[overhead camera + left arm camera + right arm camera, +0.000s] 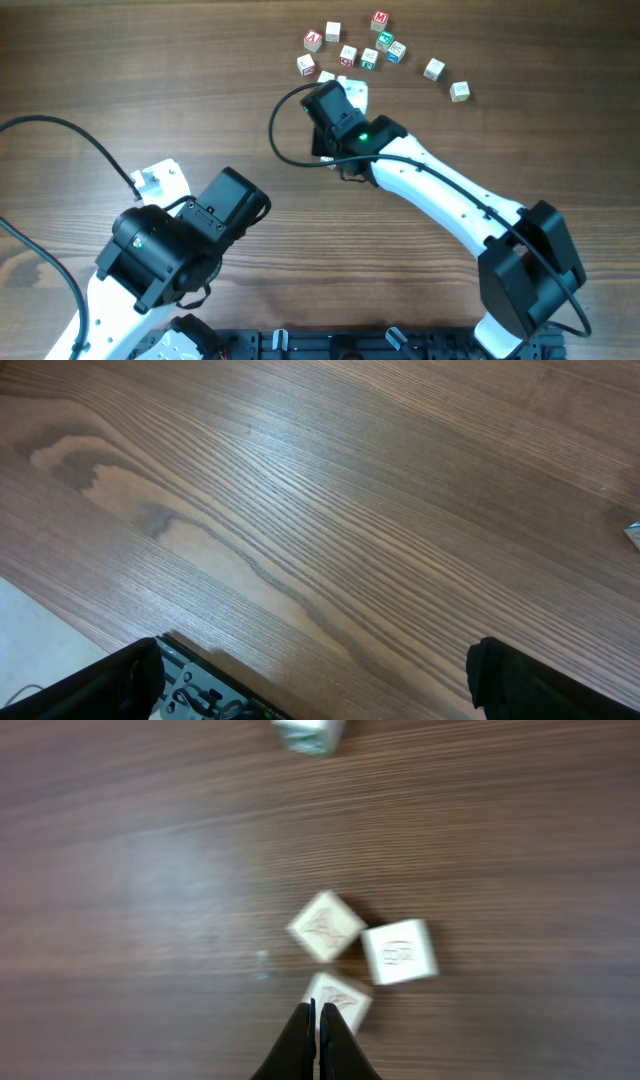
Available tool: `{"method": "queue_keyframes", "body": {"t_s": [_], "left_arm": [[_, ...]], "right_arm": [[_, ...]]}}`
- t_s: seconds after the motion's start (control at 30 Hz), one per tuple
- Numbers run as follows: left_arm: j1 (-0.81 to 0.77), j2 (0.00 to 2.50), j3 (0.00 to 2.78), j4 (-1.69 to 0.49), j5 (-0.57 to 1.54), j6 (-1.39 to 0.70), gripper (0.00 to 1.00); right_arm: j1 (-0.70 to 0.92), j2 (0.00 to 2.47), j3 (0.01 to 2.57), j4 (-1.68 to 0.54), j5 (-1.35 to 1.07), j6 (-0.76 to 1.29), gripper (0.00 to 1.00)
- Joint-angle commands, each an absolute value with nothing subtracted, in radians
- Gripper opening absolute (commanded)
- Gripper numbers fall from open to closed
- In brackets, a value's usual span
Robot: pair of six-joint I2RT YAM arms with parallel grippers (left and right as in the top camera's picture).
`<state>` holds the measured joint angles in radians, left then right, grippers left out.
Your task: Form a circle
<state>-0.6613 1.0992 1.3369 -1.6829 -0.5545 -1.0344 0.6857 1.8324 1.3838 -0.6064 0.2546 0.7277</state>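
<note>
L arm (180,245) jaws wide open; R arm (440,190) jaws shut.

A: What do the arms look like?
B: Left arm (165,255) and right arm (450,200): white shells, boxy black joint housings. A green light (364,137) glows on the right's black wrist.
A: Cables?
B: A black cable (275,125) loops out just beside that light. The right hand (316,1010) has slim black fingers (300,1050).

At least ten alphabet cubes (348,54) were counted overhead near the far edge of the table (150,80). Four were counted in the right wrist view, three grouped tightly. Two arms were counted: left arm (170,250), right arm (440,195).
</note>
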Motion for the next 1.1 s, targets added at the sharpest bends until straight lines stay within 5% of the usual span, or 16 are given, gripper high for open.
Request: {"method": "queue_keyframes", "body": {"t_s": [0.0,0.37,1.07], "left_arm": [[-0.663,1.095,1.334,-1.684,-0.56,-1.048,1.0],[-0.663,1.095,1.334,-1.684,-0.56,-1.048,1.0],[-0.663,1.095,1.334,-1.684,-0.56,-1.048,1.0]], "right_arm": [[0.619,1.854,1.357,-0.625,0.326,0.839,0.04],[0.454,1.922,1.169,-0.33,0.091,0.792,0.04],[0.447,1.984,1.17,-0.267,-0.016,0.762,0.05]]}}
